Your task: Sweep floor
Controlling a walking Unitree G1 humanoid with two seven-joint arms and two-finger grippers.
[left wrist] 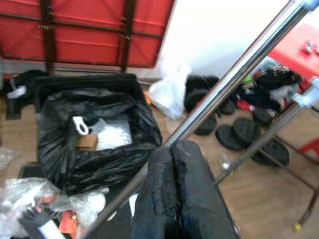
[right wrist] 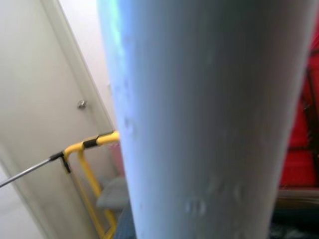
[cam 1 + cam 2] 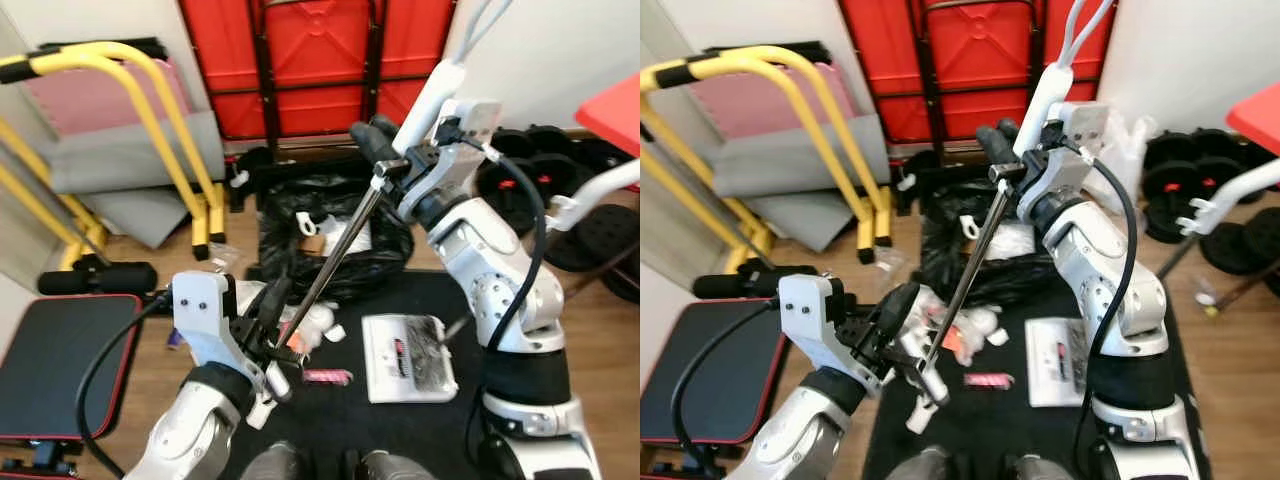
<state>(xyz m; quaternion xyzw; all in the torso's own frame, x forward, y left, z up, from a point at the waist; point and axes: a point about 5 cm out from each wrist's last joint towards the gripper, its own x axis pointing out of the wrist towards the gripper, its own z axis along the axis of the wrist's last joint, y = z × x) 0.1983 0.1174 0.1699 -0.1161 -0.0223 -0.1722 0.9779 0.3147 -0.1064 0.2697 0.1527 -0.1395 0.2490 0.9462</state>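
— Between the two arms, which way does the shiny metal broom pole point(image 3: 335, 262) run?

— Slanting, its upper end at the right pincer point(image 3: 385, 160), lower end at the left pincer point(image 3: 272, 335). Only the right pincer is clamped on it.

— Where's room?

— Little. A black rubbish bag point(image 3: 340, 240) lies just behind, a white dustpan point(image 3: 405, 358) beside it on the black mat point(image 3: 400, 420). Yellow tube frame point(image 3: 150, 110) stands left, red folded table point(image 3: 320, 60) behind.
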